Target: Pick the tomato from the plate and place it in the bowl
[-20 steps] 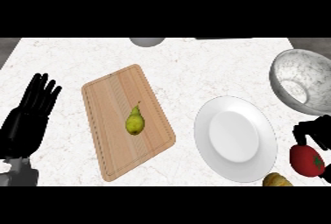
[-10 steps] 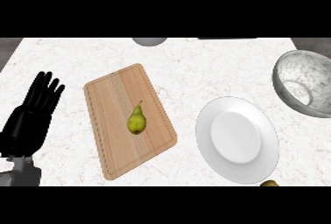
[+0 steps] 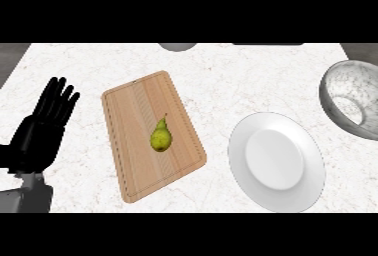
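On the white marbled counter (image 3: pixel 244 75), the robot's black left hand (image 3: pixel 40 135) rested near the left edge, fingers straight, spread apart and pointing up, holding nothing. The right hand did not show in the head view, and neither did the tomato, so where it lay could not be told.

The round white plate (image 3: pixel 240 150) sat toward the counter's front right corner with nothing on it. The shiny grey metal bowl (image 3: pixel 347 95) stood at the right edge, just behind the plate and partly cut off by the view; what showed of its inside held nothing.

Between the hand and the plate lay 1 pale wooden cutting board (image 3: pixel 140 110), turned at a slant. 1 yellow-green pear (image 3: pixel 160 137) lay near its middle, stem pointing to the back edge. A grey rounded object (image 3: pixel 177 46) peeked in at the back edge.
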